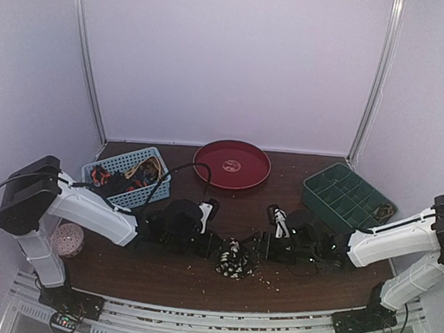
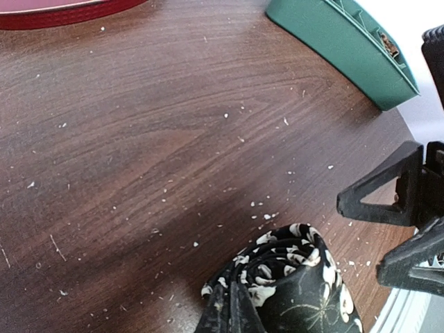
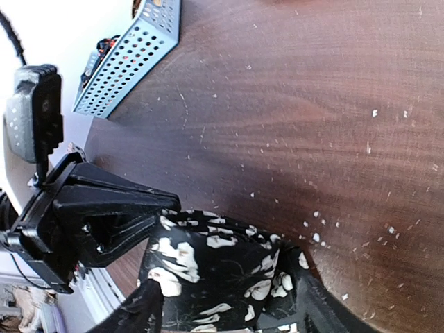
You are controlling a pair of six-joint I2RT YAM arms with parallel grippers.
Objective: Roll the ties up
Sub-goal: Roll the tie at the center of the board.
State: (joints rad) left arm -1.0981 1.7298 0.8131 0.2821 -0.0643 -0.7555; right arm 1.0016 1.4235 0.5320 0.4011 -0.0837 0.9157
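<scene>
Black white-flowered tie (image 1: 237, 259), coiled, sits well in front of red tray (image 1: 248, 176), toward arm bases. Both arms reach low and inward, meeting at coil from either side, likely to stop it unwinding. Right gripper (image 2: 359, 236): jaws wide, coil filling gap, seemingly clamped. Left gripper (image 3: 165, 214): tips at coil's edge, grip unclear.

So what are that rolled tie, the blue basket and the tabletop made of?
The tie looks like soft fabric, dark with a pale print, curled in layers. The basket seems matte moulded plastic, with regular holes. The table shows brown wood grain, perhaps laminate.
</scene>
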